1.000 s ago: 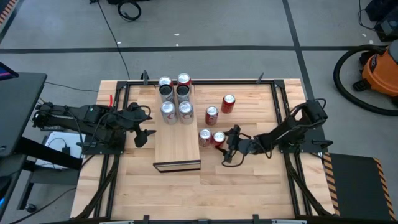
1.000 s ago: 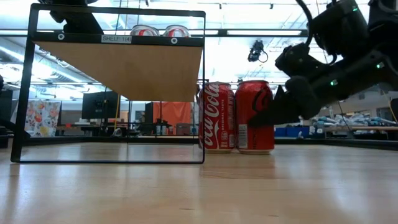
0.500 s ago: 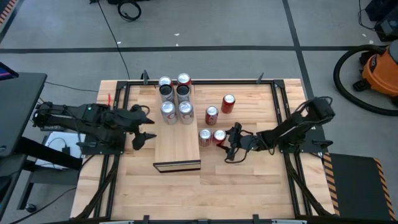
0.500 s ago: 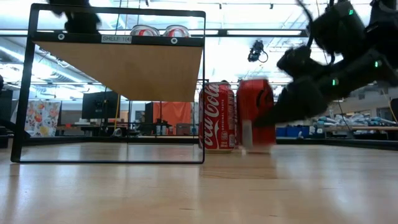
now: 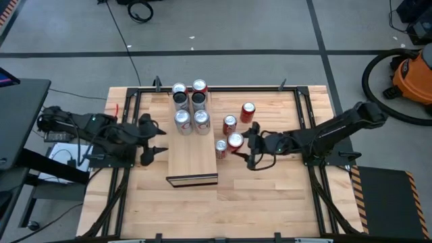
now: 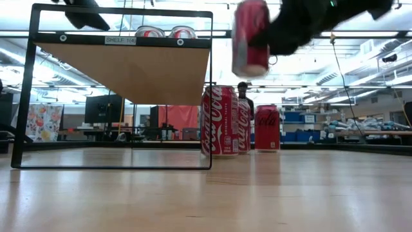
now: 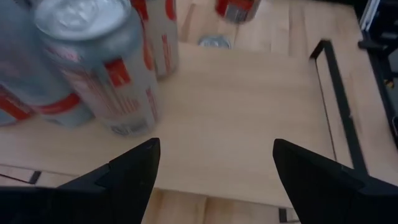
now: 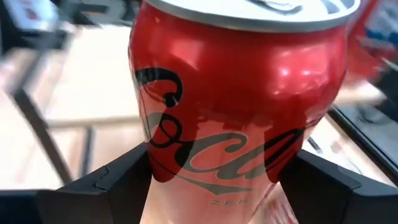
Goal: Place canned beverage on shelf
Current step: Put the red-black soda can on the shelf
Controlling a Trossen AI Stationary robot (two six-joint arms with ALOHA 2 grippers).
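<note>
Right end effector (image 5: 247, 144): clamped on the red Coca-Cola can (image 5: 235, 140), lifted clear of the bench (image 5: 270, 196), just right of the shelf (image 5: 192, 158).
Left end effector (image 5: 156, 140): fingers apart, empty, at the shelf's left edge.
Handling: rigid, smooth metal that looks slippery and probably dents under a hard squeeze; best held mid-body, upright.
Count on shelf: six cans (image 5: 182, 122) at its far end.
Count on bench: three red cans (image 5: 248, 112).
Count held: one.
</note>
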